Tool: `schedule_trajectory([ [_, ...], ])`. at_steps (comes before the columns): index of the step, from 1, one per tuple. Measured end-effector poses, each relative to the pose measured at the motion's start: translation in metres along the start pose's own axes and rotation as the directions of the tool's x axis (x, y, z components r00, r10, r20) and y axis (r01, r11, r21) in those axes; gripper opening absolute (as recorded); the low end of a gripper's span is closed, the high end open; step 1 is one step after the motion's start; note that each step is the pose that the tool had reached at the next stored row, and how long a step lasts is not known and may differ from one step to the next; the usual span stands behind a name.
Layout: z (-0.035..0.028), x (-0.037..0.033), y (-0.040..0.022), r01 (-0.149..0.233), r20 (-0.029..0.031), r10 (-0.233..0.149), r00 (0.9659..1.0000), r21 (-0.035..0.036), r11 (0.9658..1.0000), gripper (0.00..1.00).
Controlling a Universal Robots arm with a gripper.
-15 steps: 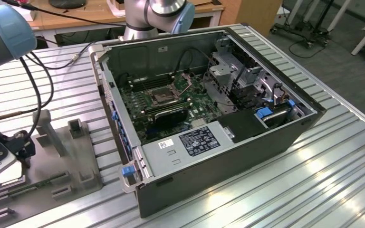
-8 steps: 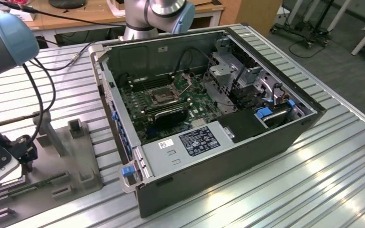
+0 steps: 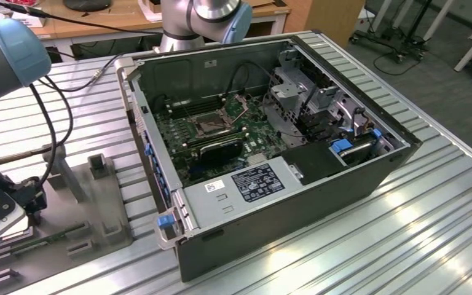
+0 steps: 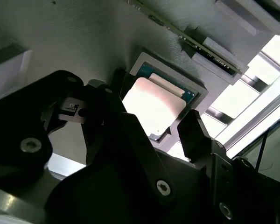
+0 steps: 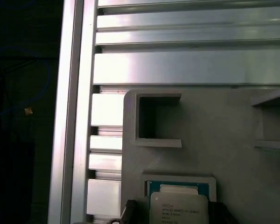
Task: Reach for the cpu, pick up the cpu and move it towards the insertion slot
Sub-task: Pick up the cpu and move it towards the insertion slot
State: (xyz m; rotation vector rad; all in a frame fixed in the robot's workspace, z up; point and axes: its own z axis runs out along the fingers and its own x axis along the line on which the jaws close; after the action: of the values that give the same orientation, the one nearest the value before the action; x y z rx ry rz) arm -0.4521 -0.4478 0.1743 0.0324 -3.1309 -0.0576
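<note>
One cpu (image 4: 155,103) flat, face up in grey fixture pocket (image 4: 143,61) w/ gripper (image 4: 155,98) wide astride.

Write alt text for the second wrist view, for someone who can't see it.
The open gripper straddles the cpu, a pale square chip lying in a recess of the grey fixture. Bright metal table slats show beyond it.

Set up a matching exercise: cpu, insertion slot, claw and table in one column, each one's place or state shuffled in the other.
1. cpu
2. insertion slot
3. claw
4. table

A. on the green board inside the open case
B. ribbed, silvery, under everything
C. in a recess of the grey fixture
D. open, astride the cpu

Pairs: 1-C, 2-A, 3-D, 4-B
</note>
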Motion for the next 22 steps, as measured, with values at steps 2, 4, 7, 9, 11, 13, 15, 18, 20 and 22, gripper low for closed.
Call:
schedule_trajectory([
  [2, -0.0006, 0.0, 0.0, 0.0, 0.0, 0.0, 1.0, 0.0, 1.0, 0.73],
  [4, -0.0018, 0.0, 0.0001, 0.0, 0.0001, 0.0, 1.0, -0.0001, 1.0, 0.73],
  [7, -0.0018, -0.0001, 0.0001, -0.003, 0.0004, 0.003, 1.0, -0.0002, 1.0, 0.73],
  [9, -0.002, -0.0001, 0.0001, -0.003, 0.0001, 0.003, 1.0, 0.0, 1.0, 0.73],
  [11, -0.0019, -0.0001, 0.0001, -0.003, 0.0002, 0.003, 1.0, 0.0, 1.0, 0.71],
  [13, -0.002, -0.0001, 0.0001, -0.003, 0.0001, 0.003, 1.0, 0.0, 1.0, 0.64],
  [15, -0.0024, -0.0002, 0.0001, -0.003, 0.0002, 0.003, 1.0, 0.0, 1.0, 0.64],
  [18, -0.0029, -0.0002, 0.0001, -0.003, 0.0002, 0.003, 1.0, -0.0001, 1.0, 0.64],
  [20, -0.0034, -0.0002, 0.0001, -0.003, 0.0001, 0.003, 1.0, 0.0, 1.0, 0.64],
  [22, -0.0034, -0.0002, 0.0001, -0.003, 0.0002, 0.003, 1.0, -0.0001, 1.0, 0.64],
])
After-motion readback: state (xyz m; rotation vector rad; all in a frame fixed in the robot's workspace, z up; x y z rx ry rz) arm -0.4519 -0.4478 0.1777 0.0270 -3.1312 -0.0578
